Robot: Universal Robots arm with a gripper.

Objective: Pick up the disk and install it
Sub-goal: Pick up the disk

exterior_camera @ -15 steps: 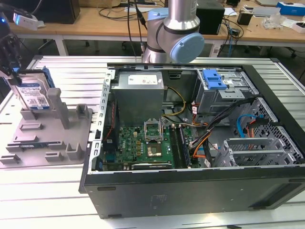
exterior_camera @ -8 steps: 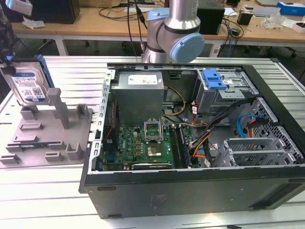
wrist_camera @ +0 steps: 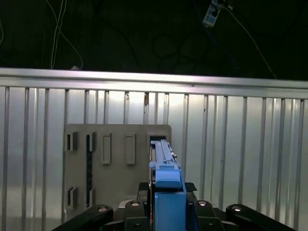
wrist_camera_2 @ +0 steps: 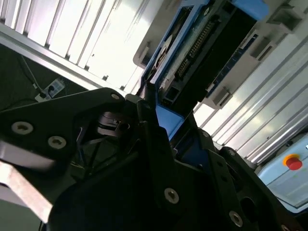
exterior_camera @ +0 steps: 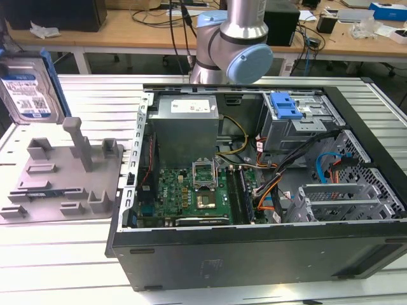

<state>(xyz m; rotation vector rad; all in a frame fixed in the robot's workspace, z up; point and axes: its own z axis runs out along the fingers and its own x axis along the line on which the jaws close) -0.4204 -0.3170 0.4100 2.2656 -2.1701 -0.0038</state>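
Note:
The disk (exterior_camera: 28, 89), a silver drive with a white-and-blue label in a bright blue carrier, stands upright in the air at the exterior view's far left, above the grey holder tray (exterior_camera: 57, 184). In both wrist views my gripper (wrist_camera: 167, 195) is shut on the disk (wrist_camera: 166, 175), its black fingers (wrist_camera_2: 149, 103) pressing on the blue carrier edge (wrist_camera_2: 166, 120). The disk's connector side (wrist_camera_2: 202, 43) points towards the wrist. Below it lies the holder tray (wrist_camera: 115, 144), and the disk is clear of its slots.
The open computer case (exterior_camera: 254, 254) lies on the ribbed metal table (exterior_camera: 63, 254) at the exterior view's middle and right. It holds a motherboard (exterior_camera: 191, 190), cables and a drive bay with a blue latch (exterior_camera: 284, 105). The arm's base (exterior_camera: 229, 44) stands behind the case.

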